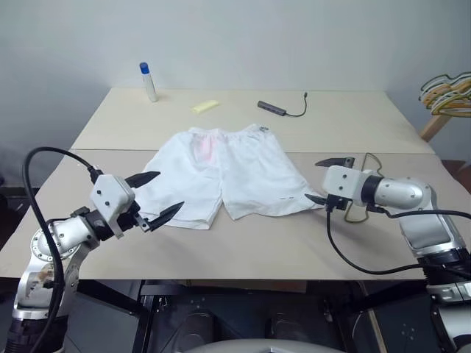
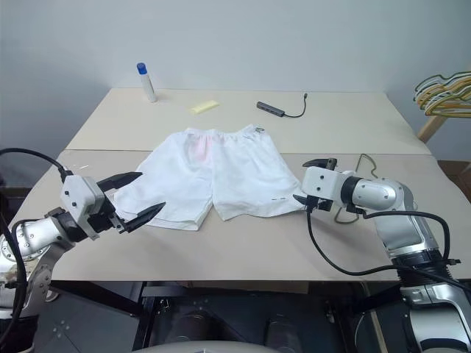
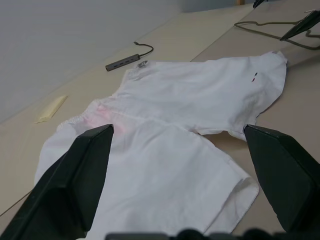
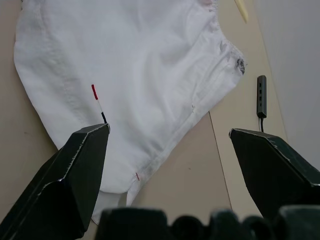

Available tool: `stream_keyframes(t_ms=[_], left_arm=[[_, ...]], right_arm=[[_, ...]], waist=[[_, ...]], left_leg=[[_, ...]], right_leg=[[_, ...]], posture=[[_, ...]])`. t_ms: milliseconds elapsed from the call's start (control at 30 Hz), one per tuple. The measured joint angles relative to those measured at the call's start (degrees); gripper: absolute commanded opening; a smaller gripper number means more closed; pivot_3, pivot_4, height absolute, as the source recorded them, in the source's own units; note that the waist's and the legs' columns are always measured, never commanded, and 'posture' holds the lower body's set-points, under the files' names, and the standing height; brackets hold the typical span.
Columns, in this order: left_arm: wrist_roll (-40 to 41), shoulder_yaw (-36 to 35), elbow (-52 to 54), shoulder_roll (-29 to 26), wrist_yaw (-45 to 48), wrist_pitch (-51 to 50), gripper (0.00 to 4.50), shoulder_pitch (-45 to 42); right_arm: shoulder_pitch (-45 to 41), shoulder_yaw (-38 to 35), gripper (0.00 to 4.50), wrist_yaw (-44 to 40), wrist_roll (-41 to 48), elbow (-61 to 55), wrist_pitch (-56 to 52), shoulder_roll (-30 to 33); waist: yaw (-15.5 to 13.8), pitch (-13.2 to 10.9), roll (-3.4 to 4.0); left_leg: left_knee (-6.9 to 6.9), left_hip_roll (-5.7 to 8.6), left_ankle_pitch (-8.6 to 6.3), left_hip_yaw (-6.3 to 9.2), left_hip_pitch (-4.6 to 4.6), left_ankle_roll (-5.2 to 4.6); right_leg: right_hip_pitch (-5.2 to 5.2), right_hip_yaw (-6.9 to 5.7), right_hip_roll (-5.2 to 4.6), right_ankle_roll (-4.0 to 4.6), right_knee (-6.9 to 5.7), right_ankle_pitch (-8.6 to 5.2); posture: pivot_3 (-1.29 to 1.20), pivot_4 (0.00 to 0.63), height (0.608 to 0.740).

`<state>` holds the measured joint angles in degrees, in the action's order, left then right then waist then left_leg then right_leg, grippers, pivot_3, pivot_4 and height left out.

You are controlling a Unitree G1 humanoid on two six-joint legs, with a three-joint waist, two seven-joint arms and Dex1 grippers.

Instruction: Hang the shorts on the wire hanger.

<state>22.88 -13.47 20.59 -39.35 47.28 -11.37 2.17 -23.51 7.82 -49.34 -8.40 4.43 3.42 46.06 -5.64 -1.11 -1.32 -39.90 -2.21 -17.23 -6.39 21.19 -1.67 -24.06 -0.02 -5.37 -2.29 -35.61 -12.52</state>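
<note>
- The shorts [image 1: 221, 175] lie spread flat in the middle of the worktop [image 1: 353, 121], waistband toward the far side, both legs toward the near edge.
- A faint pink patch shows near the waistband; a tiny dark mark sits near the hem of the right leg.
- The wire hanger [image 1: 362, 193] lies on the worktop just right of the shorts, partly hidden behind the right arm.
- The left gripper [image 1: 156, 196] hovers at the near left hem, its fingers wide apart and holding nothing.
- The right gripper [image 1: 329, 180] hangs beside the right leg's hem, fingers also spread, empty.
- On the far side stand a blue-capped bottle [image 1: 149, 81], a yellow strip [image 1: 205, 106] and a dark hub with cable [image 1: 274, 109].
- A bunch of yellow hangers [image 1: 447, 94] shows at far right.
</note>
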Motion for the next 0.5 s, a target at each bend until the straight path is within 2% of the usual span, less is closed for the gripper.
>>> stream_keyframes(t_ms=[500], left_arm=[[1.94, 0.40, 1.37, 0.57, -2.32, -3.95, 4.50, -2.52]], right_arm=[[0.10, -0.01, 4.47, 0.21, -0.41, -0.92, -0.05, 0.00]], waist=[[0.08, 0.01, 0.00]], left_leg=[[-0.01, 0.00, 0.00, 0.01, 0.00, 0.00]], right_leg=[[0.00, 0.00, 0.00, 0.00, -0.02, 0.00]], posture=[[0.16, 0.000, 0.740]])
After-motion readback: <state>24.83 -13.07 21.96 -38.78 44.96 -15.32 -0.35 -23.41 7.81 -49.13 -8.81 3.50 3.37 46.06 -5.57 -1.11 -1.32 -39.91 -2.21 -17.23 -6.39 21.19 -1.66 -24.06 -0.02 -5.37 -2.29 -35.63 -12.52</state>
